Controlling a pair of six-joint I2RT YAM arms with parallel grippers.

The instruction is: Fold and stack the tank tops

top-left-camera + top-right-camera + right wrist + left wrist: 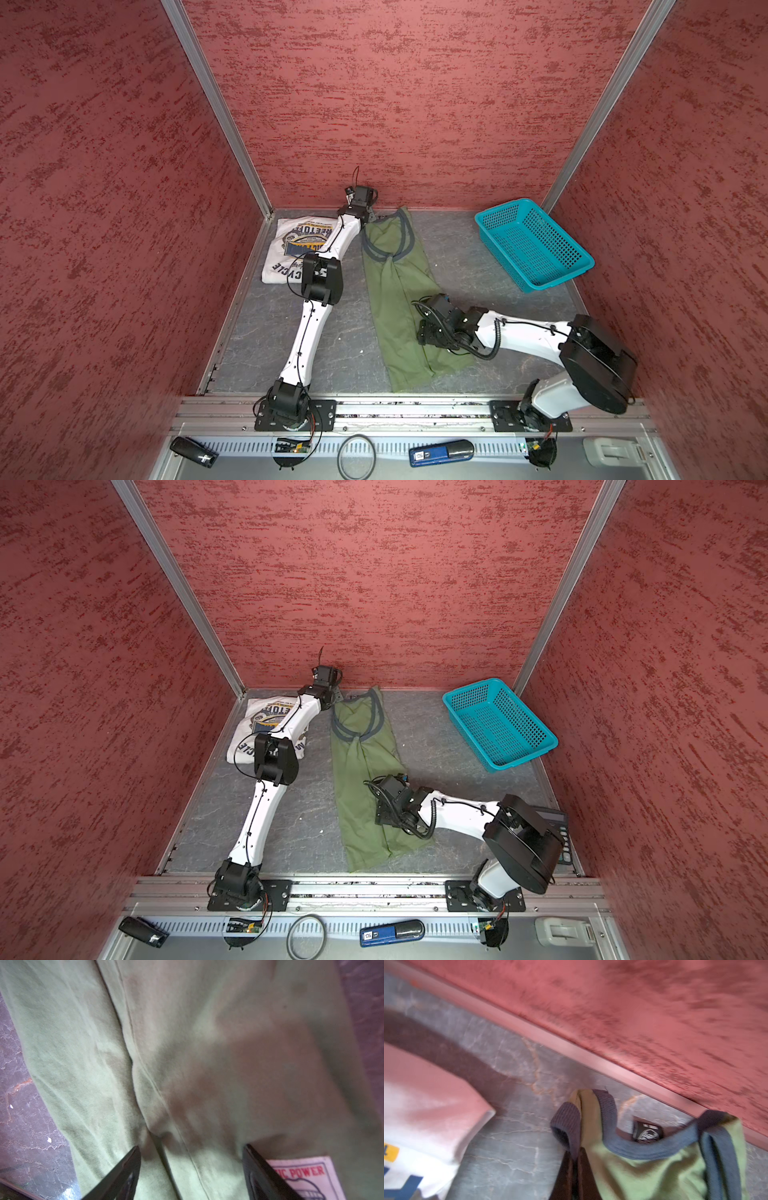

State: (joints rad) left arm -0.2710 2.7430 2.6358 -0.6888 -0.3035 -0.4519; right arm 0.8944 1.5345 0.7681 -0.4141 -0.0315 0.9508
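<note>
The olive green tank top (395,299) (353,779) lies lengthwise down the middle of the grey table, folded narrow, with its dark-trimmed straps toward the back wall. My left gripper (370,216) (337,696) (575,1167) is at that far end, shut on a strap's dark trim (566,1124). My right gripper (423,332) (380,812) (191,1149) hovers open over the shirt's lower half, green cloth (187,1043) showing between its fingers. The white tank top (282,253) (245,733) (425,1126) lies folded at the back left, emblem up, partly under my left arm.
A teal mesh basket (532,245) (498,725) sits tilted at the back right. The red back wall (654,1012) is just beyond my left gripper. A dark calculator (559,816) lies by the right wall. Small items rest on the front rail (440,453).
</note>
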